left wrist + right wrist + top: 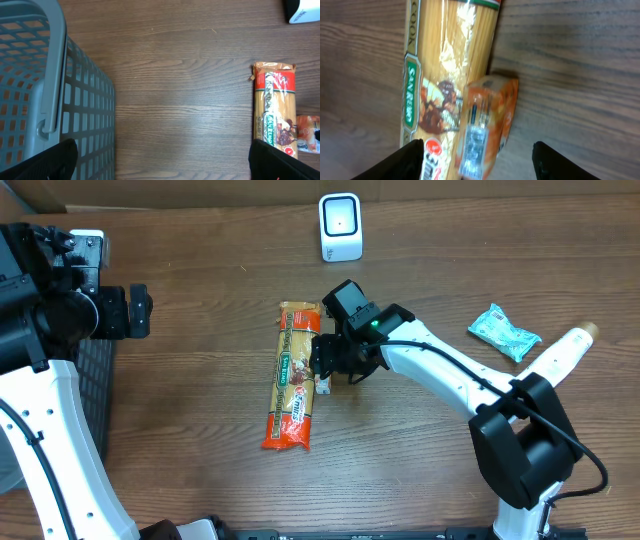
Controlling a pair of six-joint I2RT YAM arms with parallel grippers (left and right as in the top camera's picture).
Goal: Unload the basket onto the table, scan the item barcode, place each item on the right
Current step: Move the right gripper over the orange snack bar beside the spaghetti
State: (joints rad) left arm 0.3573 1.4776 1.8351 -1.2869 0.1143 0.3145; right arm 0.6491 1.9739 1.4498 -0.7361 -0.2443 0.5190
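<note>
From overhead, shows right gripper (328, 365) poised over small orange packet (323, 386) lying tight vs long spaghetti pack (293, 380) mid-table, probably to lift it toward white scanner (340, 226) at far edge, w/ left gripper (138, 311) parked by grey basket (97, 375). From left wrist, shows fingers (50, 160) spread wide, nothing btwn, above wood-grain top beside basket's plastic lattice. From right wrist, shows jaws apart, straddling the glossy crinkled packet w/o touching (pale printed patch too blurred to call a barcode).
</note>
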